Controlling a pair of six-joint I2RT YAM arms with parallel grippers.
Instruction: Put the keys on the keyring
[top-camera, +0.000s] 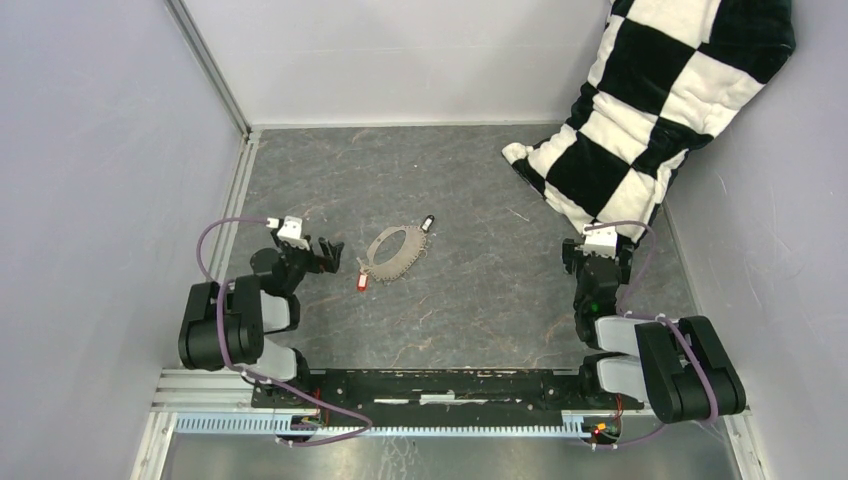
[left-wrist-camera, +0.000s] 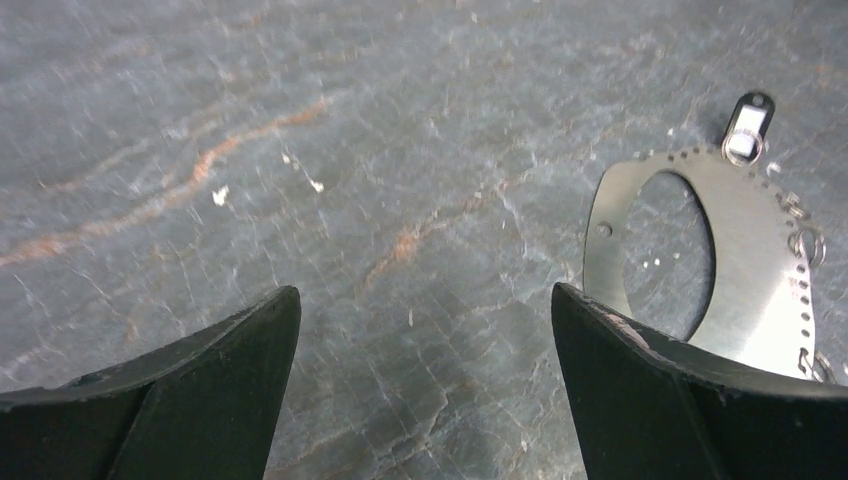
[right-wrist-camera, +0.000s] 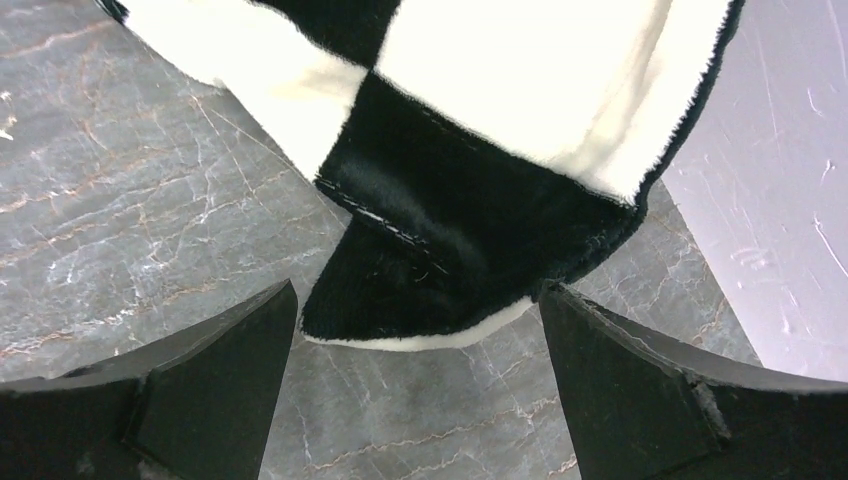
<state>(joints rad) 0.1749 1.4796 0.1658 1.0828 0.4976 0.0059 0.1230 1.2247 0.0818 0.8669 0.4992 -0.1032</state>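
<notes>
Though apart, keys (top-camera: 362, 282) beside keyring (top-camera: 397, 252)

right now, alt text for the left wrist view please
A grey metal keyring lies on the marbled table at right, a small black key with a pale spot at its far edge. The open, empty left tool frames the foreground.

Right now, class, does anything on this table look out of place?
Yes: a black-and-white checked cushion slumps in the far right corner, its lower corner just ahead of the open right gripper. It seems unrelated to the keyring.
</notes>
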